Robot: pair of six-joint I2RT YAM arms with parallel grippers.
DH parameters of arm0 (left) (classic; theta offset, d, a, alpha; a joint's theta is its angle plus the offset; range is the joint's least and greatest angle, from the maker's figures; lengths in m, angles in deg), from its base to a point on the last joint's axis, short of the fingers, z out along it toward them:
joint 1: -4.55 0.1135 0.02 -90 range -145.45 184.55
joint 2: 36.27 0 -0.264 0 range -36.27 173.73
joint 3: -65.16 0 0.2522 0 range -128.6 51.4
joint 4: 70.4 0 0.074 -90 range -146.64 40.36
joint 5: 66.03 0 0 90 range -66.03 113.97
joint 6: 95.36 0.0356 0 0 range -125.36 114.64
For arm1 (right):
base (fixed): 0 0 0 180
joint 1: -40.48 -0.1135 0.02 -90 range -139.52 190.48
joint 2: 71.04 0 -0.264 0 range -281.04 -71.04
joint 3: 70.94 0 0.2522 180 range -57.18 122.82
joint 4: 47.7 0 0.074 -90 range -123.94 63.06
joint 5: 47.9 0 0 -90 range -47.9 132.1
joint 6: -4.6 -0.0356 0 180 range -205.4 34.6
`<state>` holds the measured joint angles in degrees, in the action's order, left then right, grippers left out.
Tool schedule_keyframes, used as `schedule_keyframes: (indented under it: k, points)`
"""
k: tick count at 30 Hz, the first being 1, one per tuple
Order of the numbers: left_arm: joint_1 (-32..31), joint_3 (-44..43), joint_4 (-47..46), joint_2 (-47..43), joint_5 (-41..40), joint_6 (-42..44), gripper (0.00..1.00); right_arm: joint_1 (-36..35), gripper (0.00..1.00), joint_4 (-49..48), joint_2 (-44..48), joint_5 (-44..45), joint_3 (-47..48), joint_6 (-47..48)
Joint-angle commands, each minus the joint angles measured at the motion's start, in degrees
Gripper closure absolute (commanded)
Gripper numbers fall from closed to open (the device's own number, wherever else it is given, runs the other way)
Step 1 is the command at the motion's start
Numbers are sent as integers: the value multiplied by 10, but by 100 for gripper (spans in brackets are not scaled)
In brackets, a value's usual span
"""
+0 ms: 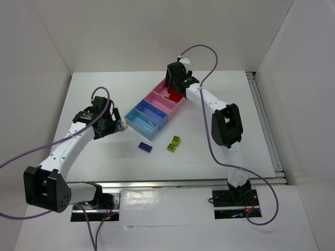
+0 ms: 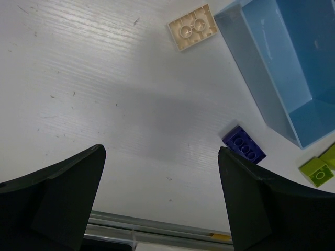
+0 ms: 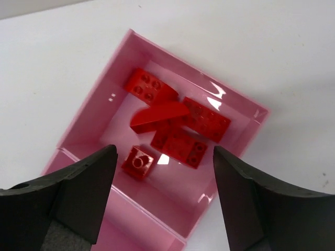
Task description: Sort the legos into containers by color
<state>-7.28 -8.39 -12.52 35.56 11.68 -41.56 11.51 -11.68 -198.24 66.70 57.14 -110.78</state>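
In far pink tray [image 3: 93, 104]: five red legos [image 3: 180, 146], clustered together.

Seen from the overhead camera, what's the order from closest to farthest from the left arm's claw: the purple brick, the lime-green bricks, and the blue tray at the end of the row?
Measured from the left gripper in the top view:
1. end blue tray, right beside it, to its right.
2. purple brick, lower and to the right.
3. lime-green bricks, farther right, beyond the purple one.

Room all round purple lego [image 2: 243, 145]; tray wall [image 2: 256, 89] hems tan lego [image 2: 192, 27], perhaps touching.
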Motion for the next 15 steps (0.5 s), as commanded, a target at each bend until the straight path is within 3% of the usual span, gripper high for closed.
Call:
schedule_keyframes:
  k: [1,4,5,11,15]
  points:
    - [-2,-23,-1,1,2,-18,0,4,19,15,35,4,5,4]
    - [-2,-23,-6,7,2,-24,0,-9,24,-41,141,18,-100,4]
    - [-2,-23,-6,7,2,-24,0,-15,25,-49,170,19,-176,4]
    - [-2,-18,-6,7,-10,-19,1,-74,28,-28,370,23,-472,-72]
    - [-2,-18,-6,1,-10,-19,1,-102,19,-24,433,-49,-590,-142]
